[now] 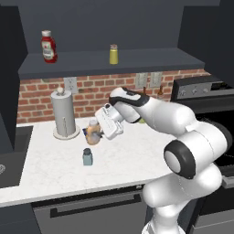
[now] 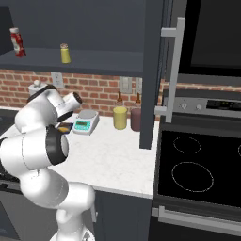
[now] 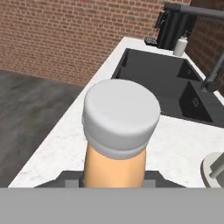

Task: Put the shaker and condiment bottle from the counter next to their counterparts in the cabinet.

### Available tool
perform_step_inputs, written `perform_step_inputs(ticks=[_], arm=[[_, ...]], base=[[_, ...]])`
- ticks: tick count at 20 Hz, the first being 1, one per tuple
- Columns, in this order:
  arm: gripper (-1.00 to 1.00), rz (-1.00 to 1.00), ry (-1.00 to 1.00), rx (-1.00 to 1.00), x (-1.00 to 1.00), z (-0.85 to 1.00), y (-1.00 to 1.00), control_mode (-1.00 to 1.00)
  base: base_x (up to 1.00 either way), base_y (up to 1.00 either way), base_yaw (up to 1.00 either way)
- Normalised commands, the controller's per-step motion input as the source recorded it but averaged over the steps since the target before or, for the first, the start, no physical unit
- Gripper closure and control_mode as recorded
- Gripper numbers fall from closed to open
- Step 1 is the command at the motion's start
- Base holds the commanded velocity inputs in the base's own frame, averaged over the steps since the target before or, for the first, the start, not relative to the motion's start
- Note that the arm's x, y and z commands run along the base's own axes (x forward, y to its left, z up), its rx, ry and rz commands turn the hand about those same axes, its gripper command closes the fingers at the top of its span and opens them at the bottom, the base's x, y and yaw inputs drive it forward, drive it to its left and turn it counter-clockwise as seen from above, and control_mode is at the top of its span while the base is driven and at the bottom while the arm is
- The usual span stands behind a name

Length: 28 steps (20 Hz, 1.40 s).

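My gripper [image 1: 101, 131] is shut on the condiment bottle [image 1: 93, 132], a small orange bottle with a white cap, low over the counter beside the paper towel holder. In the hand view its white cap [image 3: 121, 116] sits right in front, with the orange body between the dark fingertips [image 3: 65, 180]. The shaker [image 1: 87, 156], squat and pale blue-grey, stands free on the counter just in front of the bottle. Up in the cabinet [image 1: 137, 61], the red ketchup bottle [image 1: 49, 46] stands at the left and the yellow-green shaker [image 1: 114, 54] near the middle of the shelf.
A paper towel holder [image 1: 64, 114] stands by the brick wall, and a dark sink [image 1: 9, 155] lies to the left. A kitchen scale [image 2: 85, 122], a yellow jar [image 2: 120, 117] and a dark jar [image 2: 136, 119] stand to the right, before the stove [image 2: 202, 164].
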Motion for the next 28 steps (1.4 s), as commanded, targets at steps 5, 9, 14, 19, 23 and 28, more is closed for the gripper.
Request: perform_step_inputs(ticks=[5, 9, 14, 19, 23, 28], arm=[[1.00, -0.20, 0.00, 0.08, 0.00, 0.37, 0.22, -1.00], [1.00, -0.19, 0.00, 0.11, 0.00, 0.39, 0.18, -1.00], [1.00, -0.18, 0.00, 0.08, 0.00, 0.35, 0.14, -1.00], [1.00, -0.18, 0.00, 0.02, 0.00, 0.25, 0.06, -1.00], [1.00, -0.17, 0.00, 0.00, 0.00, 0.29, 0.07, -1.00], [1.00, -0.13, 0.00, 0.00, -0.01, 0.41, 0.10, -1.00]], base=[[0.00, 0.00, 0.00], [0.00, 0.00, 0.00], [0.00, 0.00, 0.00], [0.00, 0.00, 0.00], [0.00, 0.00, 0.00], [0.00, 0.00, 0.00]])
